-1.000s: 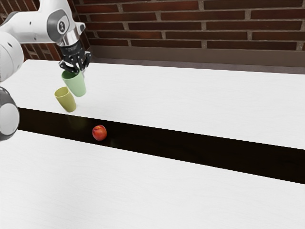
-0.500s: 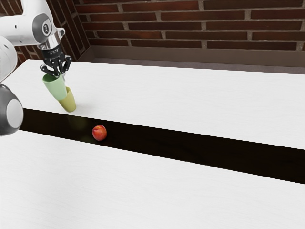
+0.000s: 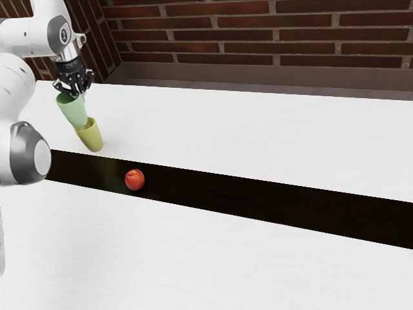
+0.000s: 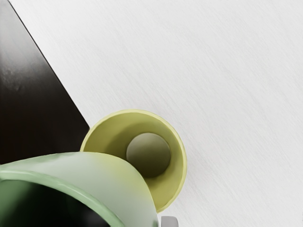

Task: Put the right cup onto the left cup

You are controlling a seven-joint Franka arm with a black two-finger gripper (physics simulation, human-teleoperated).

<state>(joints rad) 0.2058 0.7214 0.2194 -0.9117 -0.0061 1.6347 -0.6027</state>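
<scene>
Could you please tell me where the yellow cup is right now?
The yellow cup stands at the exterior view's left, on the white tabletop by the black strip, partly below the green cup.

No readable text, labels, numbers or signs.

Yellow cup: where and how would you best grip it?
Probably by its rim, on the side away from the green cup, coming from above with one finger inside and one outside: the yellow cup stands mouth up, thin-walled, its rim exposed there.
</scene>
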